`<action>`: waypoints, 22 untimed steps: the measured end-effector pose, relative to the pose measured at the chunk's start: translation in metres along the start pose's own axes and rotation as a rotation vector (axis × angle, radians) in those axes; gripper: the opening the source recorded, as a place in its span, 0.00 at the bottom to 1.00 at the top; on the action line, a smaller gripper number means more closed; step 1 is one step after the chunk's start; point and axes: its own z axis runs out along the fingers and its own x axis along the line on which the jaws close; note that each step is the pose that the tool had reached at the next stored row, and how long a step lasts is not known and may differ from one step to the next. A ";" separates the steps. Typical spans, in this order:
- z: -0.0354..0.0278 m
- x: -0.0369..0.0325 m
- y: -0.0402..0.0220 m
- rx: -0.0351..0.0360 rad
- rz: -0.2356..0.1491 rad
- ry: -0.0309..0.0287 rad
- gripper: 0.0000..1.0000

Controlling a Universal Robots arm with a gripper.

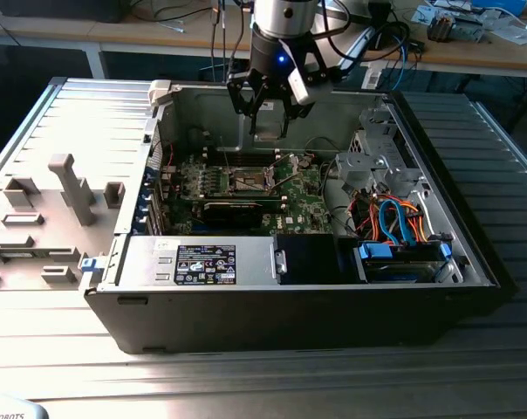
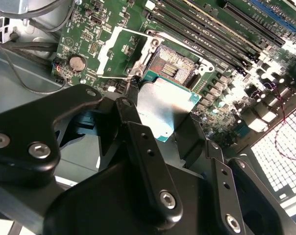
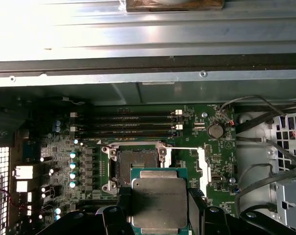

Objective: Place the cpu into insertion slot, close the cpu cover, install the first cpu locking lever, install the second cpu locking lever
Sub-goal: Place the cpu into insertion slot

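My gripper (image 1: pixel 268 122) hangs inside the open computer case, above the green board. It is shut on the cpu (image 3: pixel 159 203), a flat silver-grey square held by its edges between the black fingers (image 3: pixel 122 208). In the second wrist view the cpu (image 2: pixel 162 107) sits tilted, just short of the insertion slot (image 2: pixel 171 66), not touching it. The insertion slot (image 3: pixel 137 164) is a dark square socket, bare, with its pins showing. The cpu cover (image 2: pixel 116 51) is swung open and lies beside the slot as a thin metal frame (image 3: pixel 197 166).
Long black memory slots (image 3: pixel 128 127) run beside the socket. A grey drive cage (image 1: pixel 377 161) and bundled coloured cables (image 1: pixel 394 218) fill the case at the exterior view's right. The power supply (image 1: pixel 202 262) lies along the near side. A grey fixture tray (image 1: pixel 54 201) stands outside the case.
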 end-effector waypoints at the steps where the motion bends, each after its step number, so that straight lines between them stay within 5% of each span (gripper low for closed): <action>1: 0.0002 0.0000 0.0000 -0.0001 0.000 0.0000 0.54; 22: 0.0043 -0.0001 -0.0004 0.0000 0.000 0.0000 0.54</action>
